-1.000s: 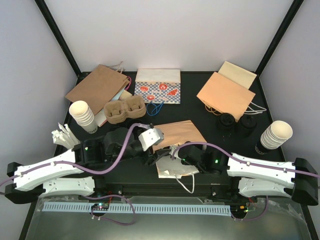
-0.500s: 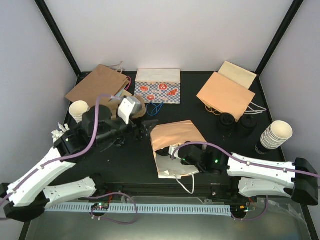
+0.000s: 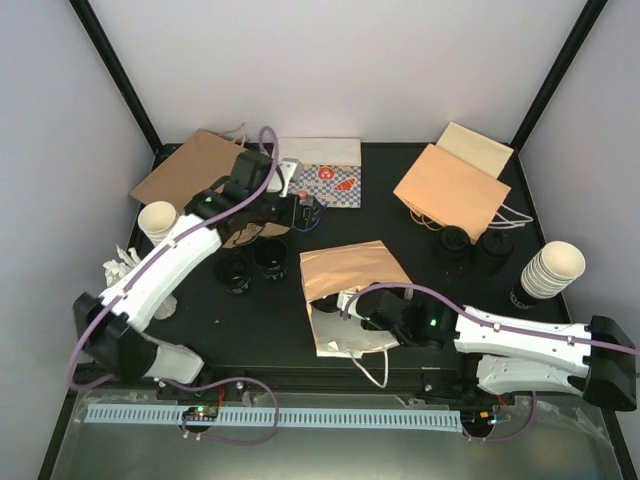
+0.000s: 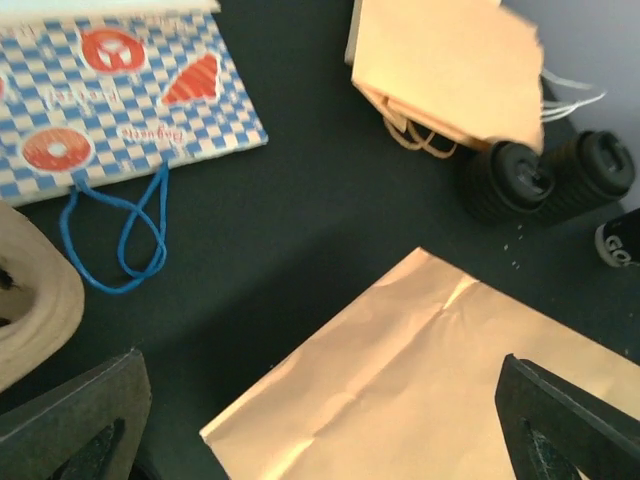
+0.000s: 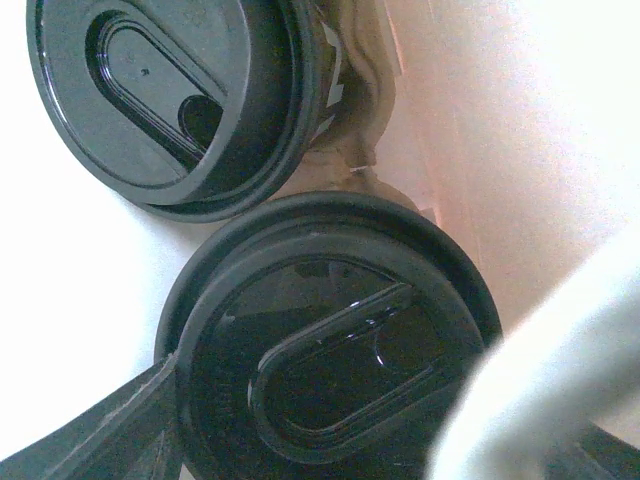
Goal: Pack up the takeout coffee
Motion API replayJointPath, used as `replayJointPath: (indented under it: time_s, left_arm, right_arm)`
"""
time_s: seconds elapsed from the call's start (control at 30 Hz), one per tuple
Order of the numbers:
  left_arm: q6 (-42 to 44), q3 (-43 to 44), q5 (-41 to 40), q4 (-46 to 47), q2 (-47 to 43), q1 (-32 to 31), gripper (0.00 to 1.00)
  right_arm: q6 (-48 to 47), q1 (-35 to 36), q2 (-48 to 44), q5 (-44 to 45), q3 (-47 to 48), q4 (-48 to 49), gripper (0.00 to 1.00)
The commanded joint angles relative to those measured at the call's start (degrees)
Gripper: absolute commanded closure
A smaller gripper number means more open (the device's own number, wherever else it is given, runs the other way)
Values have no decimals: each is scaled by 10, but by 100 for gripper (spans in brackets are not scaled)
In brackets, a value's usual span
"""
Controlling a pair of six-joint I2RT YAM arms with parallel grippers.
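Now the left arm stretches far up the bench. A second ago it was folded low beside the mouth of the brown paper bag, and half a second ago it was swinging over the pulp cup carrier. Its left pincer hangs by the blue-checked bag, jaws spread wide with nothing between them.

With the arm gone from that spot, a left pair of coffee cups shows on the bench between the arm and the brown bag. Earlier the arm covered that patch. The right arm has not shifted in the three top views.

The left pair stands upright, black lids up and long axes vertical. So does the right pair of coffee cups, just in front of the orange bag.

The right pincer reaches into the brown bag's mouth, where two more lidded cups sit side by side, lids turned toward the wrist camera. The sip recess of the nearer lid runs from lower left to upper right. That of the farther lid runs from upper left to lower right. One dark finger lies against the nearer lid's rim and the other is blurred over, so I cannot tell whether that cup is gripped, or whether these two stand or lie.
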Motion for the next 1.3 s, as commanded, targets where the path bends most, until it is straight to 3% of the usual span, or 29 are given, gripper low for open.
replayJointPath:
  time_s: [0.0, 0.3, 0.53, 1.03, 1.27]
  left_arm:
    - [18, 64, 42, 3, 74, 9, 4]
    - [46, 221, 67, -89, 258, 9, 36]
    - [57, 248, 100, -87, 333, 7, 53]
    - [77, 310, 120, -86, 441, -18, 80]
    - [82, 306, 119, -90, 451, -23, 84]
  right_arm:
    - [15, -3, -5, -14, 13, 6, 49]
    - [10, -3, -11, -14, 6, 22, 49]
    - [19, -3, -9, -13, 8, 24, 49]
    - [6, -4, -12, -3, -14, 42, 48]
    - [6, -4, -4, -4, -14, 52, 48]
